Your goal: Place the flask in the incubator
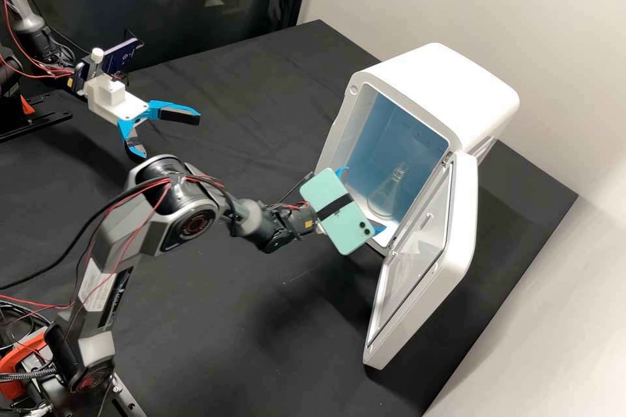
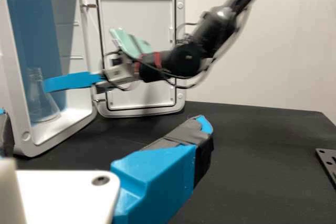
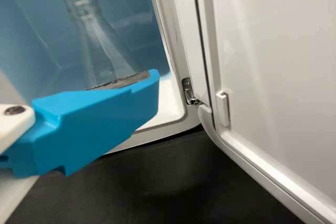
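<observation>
Inside the white box incubator with the pale blue chamber, the clear glass conical flask stands upright on the floor, neck up, towards the back. The right gripper sits at the chamber's mouth with its blue fingers spread apart and seemingly nothing clamped; the flask lies straight ahead of it and deeper in. Whether a fingertip touches the glass I cannot tell. Placement looks done, so the coming move is probably a straight pull-out along the arm's own line. The white hinged door hangs open just beside that arm, and its edge and the chamber rim are what the fingers or the mint-green phone strapped to the wrist could catch. The left gripper hovers wide open and empty above the black bench, well apart from the incubator.
</observation>
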You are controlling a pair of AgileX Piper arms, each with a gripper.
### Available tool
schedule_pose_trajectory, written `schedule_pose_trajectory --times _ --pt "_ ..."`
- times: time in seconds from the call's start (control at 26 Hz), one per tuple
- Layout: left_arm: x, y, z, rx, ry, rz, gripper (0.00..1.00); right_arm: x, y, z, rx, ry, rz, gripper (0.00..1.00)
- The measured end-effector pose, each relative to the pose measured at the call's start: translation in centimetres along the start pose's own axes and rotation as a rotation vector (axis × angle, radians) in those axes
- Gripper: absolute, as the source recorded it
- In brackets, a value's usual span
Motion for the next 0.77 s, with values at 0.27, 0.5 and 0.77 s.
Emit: schedule_pose_trajectory --times 0.27,0.5,0.77 --pt "-0.3 0.44 -0.5 0.006 0.025 0.021 1.00 -5.1 -0.1 -0.8 -0.045 0.161 0.104 1.00" --pt "-1.0 1.89 -1.2 0.010 0.069 0.089 1.00 -7.7 -0.3 -0.5 0.013 0.269 0.164 1.00" --pt "-1.2 2.23 -1.2 0.015 0.075 0.106 1.00 -8.0 -0.1 -0.9 0.015 0.290 0.175 1.00"
